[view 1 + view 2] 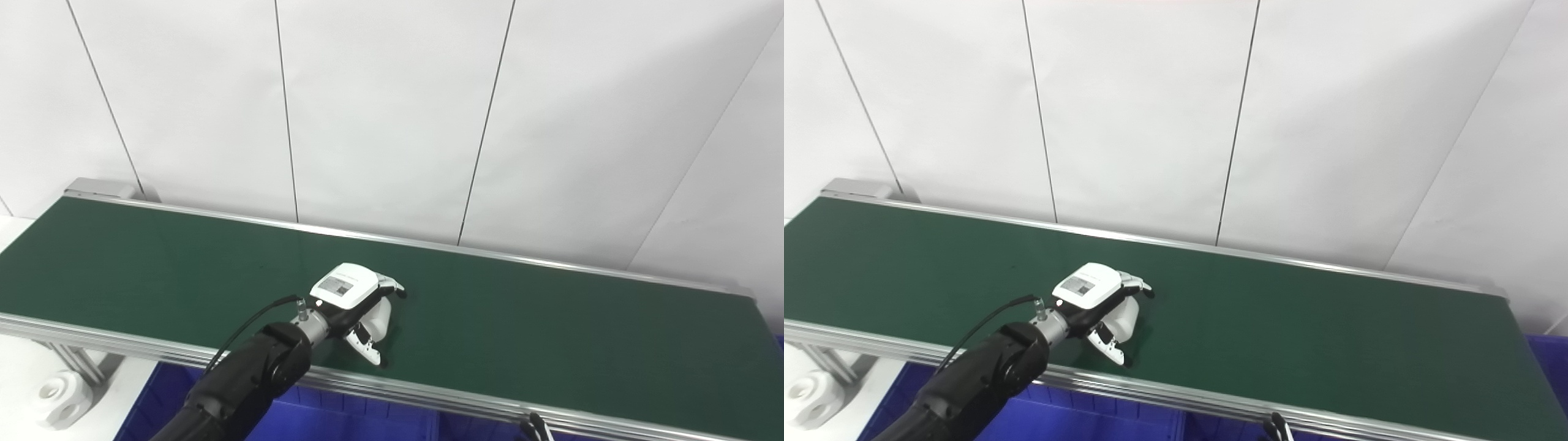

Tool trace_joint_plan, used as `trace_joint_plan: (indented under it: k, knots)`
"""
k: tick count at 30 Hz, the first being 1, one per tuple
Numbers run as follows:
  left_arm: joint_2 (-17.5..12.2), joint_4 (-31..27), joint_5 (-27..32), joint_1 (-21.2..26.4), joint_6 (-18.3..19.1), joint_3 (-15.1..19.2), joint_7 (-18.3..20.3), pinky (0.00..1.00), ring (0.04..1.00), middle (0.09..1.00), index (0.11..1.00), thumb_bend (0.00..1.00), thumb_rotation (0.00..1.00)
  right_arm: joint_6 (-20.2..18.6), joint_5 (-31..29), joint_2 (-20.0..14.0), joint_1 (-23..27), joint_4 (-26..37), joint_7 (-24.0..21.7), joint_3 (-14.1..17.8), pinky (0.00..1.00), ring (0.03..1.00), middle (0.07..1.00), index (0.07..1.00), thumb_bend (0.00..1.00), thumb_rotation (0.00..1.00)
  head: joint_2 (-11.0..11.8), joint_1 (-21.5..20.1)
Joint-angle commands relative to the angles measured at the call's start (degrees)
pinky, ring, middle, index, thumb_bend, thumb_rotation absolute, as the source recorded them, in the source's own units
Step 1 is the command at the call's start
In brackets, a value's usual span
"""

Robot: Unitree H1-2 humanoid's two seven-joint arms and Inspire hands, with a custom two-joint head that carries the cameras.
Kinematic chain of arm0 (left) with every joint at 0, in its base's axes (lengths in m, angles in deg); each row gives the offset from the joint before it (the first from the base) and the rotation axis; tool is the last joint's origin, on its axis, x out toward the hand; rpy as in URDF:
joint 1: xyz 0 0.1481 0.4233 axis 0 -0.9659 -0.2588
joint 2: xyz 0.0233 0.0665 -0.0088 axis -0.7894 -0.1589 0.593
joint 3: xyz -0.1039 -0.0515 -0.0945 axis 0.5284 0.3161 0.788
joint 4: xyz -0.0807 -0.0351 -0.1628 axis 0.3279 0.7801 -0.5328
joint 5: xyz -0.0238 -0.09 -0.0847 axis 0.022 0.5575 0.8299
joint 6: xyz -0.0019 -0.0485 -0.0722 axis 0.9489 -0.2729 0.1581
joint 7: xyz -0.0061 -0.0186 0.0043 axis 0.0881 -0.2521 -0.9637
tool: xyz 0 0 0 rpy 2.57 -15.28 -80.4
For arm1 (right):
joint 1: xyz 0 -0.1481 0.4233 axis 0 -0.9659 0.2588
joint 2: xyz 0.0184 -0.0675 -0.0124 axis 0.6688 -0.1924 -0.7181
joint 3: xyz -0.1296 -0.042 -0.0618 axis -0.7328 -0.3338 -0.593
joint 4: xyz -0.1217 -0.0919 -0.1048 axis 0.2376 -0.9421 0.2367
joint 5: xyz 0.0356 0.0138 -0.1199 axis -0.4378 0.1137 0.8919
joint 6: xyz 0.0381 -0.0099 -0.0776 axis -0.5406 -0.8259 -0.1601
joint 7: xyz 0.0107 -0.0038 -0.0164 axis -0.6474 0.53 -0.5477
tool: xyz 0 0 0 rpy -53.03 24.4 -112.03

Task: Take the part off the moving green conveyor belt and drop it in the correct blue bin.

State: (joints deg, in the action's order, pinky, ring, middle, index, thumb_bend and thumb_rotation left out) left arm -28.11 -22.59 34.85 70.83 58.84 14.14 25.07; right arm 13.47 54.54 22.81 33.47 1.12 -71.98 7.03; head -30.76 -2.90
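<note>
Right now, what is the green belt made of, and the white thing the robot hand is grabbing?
The green belt looks like smooth rubber or plastic sheet: matte, faint sheen, no weave visible. Its edge rails look like bare brushed metal. The white part under the left robot hand seems glossy plastic, though mostly hidden.

Matt green conveyor belt (551,318) in brushed-metal rails (429,392); glossy white plastic hand (352,294); smooth blue plastic bin (343,422).

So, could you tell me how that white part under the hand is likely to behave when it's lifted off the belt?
The white part looks like smooth, rounded moulded plastic, so probably rigid and fairly light. Its glossy curved surface may slip unless the left hand wraps well around it. Being rounded, it might roll on the green belt if merely nudged.
</note>
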Motion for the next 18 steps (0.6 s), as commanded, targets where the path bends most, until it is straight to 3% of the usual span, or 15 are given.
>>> trace_joint_plan:
  k: [1,4,9,12,14,16,17,18]
  knots:
    - [-0.82,-0.76,-1.21,3.59,1.96,-0.80,1.68,0.84,0.874,0.866,0.795,1.00,0.36,0.12,0.18,0.41,-0.07,2.30,-0.06,-0.21,0.87,0.906,0.933,0.977,0.94,0.96,-0.24,-0.06]
    - [-1.10,-0.69,-2.84,3.75,3.98,-2.11,1.53,0.83,0.869,0.860,0.789,1.00,0.35,-0.55,0.50,0.56,-0.26,2.94,0.01,-0.34,0.87,0.903,0.926,0.974,0.95,0.96,-0.38,-0.24]
    - [0.10,2.11,-5.37,3.43,6.71,-3.01,-5.80,0.77,0.833,0.838,0.767,0.97,0.24,-1.47,0.62,0.80,-0.51,3.89,-0.04,-0.45,0.87,0.896,0.920,0.967,0.96,0.96,-0.56,-0.52]
    - [1.46,3.66,-6.28,3.64,9.67,-3.95,-7.04,0.77,0.824,0.826,0.754,0.93,0.21,-1.89,1.06,0.75,-0.84,4.65,-0.05,-0.56,0.87,0.897,0.919,0.972,0.95,0.97,-0.69,-0.69]
    - [2.19,4.45,-6.16,3.90,11.01,-4.32,-6.49,0.71,0.757,0.760,0.704,0.91,0.16,-2.09,1.02,0.74,-0.98,4.96,-0.14,-0.59,0.86,0.898,0.919,0.975,0.95,0.97,-0.85,-0.72]
    - [2.60,4.53,-5.81,4.34,12.18,-4.80,-3.26,0.64,0.664,0.681,0.639,0.84,0.09,-2.55,1.09,0.79,-1.22,5.57,-0.16,-0.67,0.86,0.898,0.918,0.974,0.95,0.97,-0.95,-0.71]
    - [2.66,4.28,-5.64,4.55,12.55,-5.11,-1.35,0.55,0.571,0.604,0.555,0.65,0.06,-2.73,1.15,0.84,-1.36,5.97,-0.17,-0.75,0.87,0.900,0.919,0.975,0.95,0.97,-1.19,-0.85]
    - [2.64,4.03,-5.51,4.67,12.80,-5.37,-0.13,0.48,0.495,0.520,0.518,0.57,0.02,-2.86,1.19,0.87,-1.46,6.25,-0.17,-0.81,0.87,0.901,0.918,0.975,0.95,0.97,-1.19,-0.85]
